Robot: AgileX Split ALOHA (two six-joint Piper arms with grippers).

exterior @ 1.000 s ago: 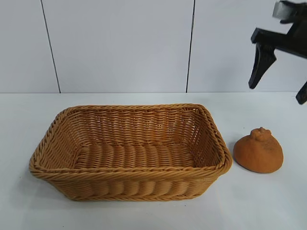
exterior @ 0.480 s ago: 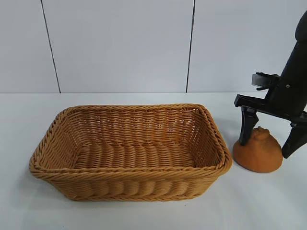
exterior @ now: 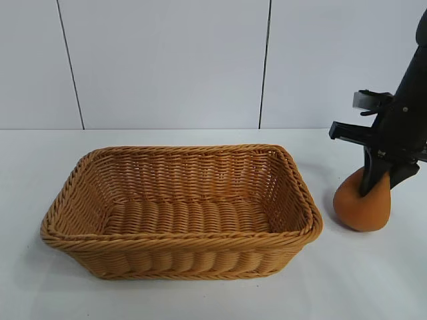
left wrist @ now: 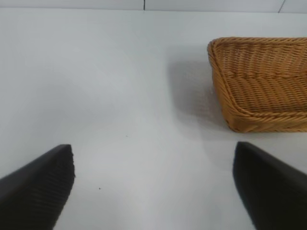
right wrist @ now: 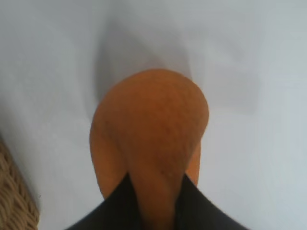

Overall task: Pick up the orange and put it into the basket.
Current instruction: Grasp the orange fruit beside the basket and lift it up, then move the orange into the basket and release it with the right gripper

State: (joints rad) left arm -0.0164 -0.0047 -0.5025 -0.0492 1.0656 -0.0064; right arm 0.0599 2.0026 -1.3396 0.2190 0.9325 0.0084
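We saw the right gripper (exterior: 375, 181) pointing down, jaws pinched tight on the orange (exterior: 362, 207) at its top; fruit squeezed narrow between the fingers (right wrist: 120, 206). Orange hung below the hand, on the white table (exterior: 200, 300), just beside the basket (exterior: 180, 243), at its right end, not inside. Left gripper (left wrist: 153, 187) was parked, jaws wide apart, nothing in them.

The orange (exterior: 361, 208) is dull burnt-orange with matte skin, pinched narrow at its top, and sits on the table just beside the right end of the basket (exterior: 180, 253). The basket is large, rectangular, honey-tan wicker, standing upright and empty.
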